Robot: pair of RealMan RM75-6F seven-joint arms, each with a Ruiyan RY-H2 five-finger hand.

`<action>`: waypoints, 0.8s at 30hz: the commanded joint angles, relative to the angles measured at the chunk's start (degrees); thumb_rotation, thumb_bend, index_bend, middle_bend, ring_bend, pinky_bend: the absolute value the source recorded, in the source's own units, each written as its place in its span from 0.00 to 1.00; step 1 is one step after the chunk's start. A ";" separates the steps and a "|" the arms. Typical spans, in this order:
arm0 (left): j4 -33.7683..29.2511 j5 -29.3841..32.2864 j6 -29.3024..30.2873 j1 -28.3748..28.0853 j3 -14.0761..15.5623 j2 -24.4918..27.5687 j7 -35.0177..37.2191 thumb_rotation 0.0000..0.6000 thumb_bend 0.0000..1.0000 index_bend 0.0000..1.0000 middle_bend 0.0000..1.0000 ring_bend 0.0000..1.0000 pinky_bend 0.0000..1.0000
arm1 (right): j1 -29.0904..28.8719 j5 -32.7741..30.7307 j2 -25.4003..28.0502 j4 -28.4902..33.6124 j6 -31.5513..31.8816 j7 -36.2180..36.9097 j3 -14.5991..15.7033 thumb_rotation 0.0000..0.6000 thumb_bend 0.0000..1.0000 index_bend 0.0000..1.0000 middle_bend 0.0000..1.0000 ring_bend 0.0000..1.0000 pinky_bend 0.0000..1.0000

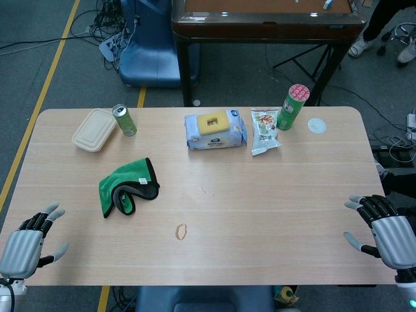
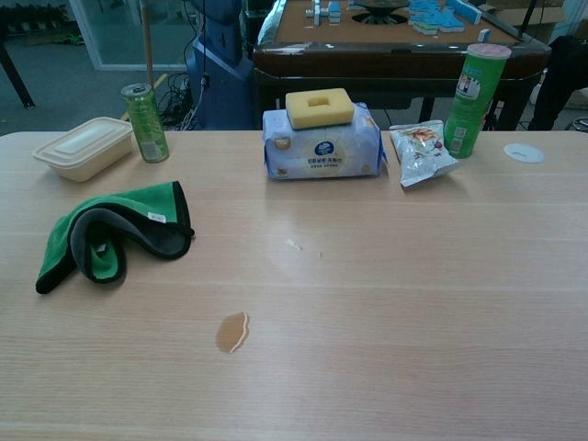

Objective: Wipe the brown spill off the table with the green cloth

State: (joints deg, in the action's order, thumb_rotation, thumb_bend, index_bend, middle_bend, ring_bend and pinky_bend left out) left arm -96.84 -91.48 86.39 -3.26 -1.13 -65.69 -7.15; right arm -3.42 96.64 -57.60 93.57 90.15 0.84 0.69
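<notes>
Left hand: the left hand (image 1: pixel 25 246) sits at the near left corner of the surface (image 1: pixel 273 208), well apart from the green cloth, fingers spread, holding nothing; only the head view shows it.
Right hand: the right hand (image 1: pixel 387 235) is at the near right edge, far across from the green cloth, fingers apart and empty.
Green cloth: the green cloth (image 2: pixel 110 234) lies crumpled and folded over itself on the left half of the surface, its dark grey inner side showing.
Brown spill: the brown spill (image 2: pixel 231 332) is a small patch nearer than the green cloth and to its right, apart from it.
Food box: a beige lidded food box (image 2: pixel 84 146) stands beyond the green cloth.
Can: a green can (image 2: pixel 145 122) stands upright just beside the box, beyond the cloth.
Wipes pack: a wipes pack (image 2: pixel 322 147) with a yellow sponge (image 2: pixel 319 107) on top lies beyond and right of the cloth.
</notes>
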 commanded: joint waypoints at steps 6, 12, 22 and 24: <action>5.03 -1.81 -12.95 -11.22 -2.55 1.31 7.70 1.00 0.19 0.22 0.13 0.20 0.28 | 1.02 0.69 1.79 1.95 1.91 -1.57 -0.28 1.00 0.29 0.29 0.26 0.21 0.17; 10.50 -3.31 -21.47 -18.96 -3.11 0.04 13.09 1.00 0.19 0.21 0.13 0.20 0.28 | 1.47 0.86 1.98 2.56 2.14 -2.02 -0.11 1.00 0.29 0.29 0.26 0.21 0.17; 20.17 -3.45 -31.34 -28.97 -3.44 -4.37 15.94 1.00 0.19 0.12 0.11 0.16 0.27 | 2.04 0.92 2.28 3.02 2.22 -2.54 0.05 1.00 0.29 0.29 0.26 0.21 0.17; 22.05 -3.36 -32.79 -30.36 -3.28 -5.25 15.90 1.00 0.19 0.10 0.10 0.15 0.27 | 2.09 0.79 2.26 3.01 2.09 -2.49 0.07 1.00 0.29 0.29 0.26 0.21 0.17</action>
State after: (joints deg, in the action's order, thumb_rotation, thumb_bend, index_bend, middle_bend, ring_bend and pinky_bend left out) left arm -76.29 -95.02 55.00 -32.25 -4.46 -69.95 8.49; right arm -1.34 97.43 -55.34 96.58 92.24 -1.66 0.76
